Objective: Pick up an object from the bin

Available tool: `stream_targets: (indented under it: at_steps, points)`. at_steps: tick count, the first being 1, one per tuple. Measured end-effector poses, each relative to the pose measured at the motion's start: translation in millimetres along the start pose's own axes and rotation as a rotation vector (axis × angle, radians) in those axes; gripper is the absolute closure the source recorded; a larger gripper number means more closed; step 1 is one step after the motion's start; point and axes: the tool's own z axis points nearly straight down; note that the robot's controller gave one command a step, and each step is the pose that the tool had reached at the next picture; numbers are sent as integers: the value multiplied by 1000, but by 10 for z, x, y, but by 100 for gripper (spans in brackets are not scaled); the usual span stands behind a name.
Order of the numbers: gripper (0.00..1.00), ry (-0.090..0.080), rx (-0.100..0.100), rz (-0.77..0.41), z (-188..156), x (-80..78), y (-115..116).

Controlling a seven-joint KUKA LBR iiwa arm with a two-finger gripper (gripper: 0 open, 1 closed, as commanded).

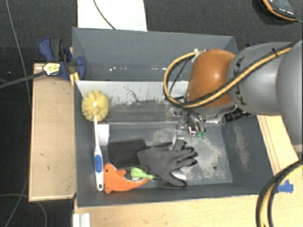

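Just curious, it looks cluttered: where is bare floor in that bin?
Bare floor lies right of the black glove, and along the back wall beside the yellow brush head. The front-left, with glove and orange toy, is crowded.

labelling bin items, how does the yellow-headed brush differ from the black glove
The brush is long and straight, white-handled with a yellow head, along the left wall of the bin; the black glove is crumpled, mid-bin by the gripper. Both lie on the bin floor.
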Motion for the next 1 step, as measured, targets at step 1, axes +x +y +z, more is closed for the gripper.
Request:
stream_targets:
  at_steps: [1]
  points:
    - [0,-1,-1,-49,-148,81,286]
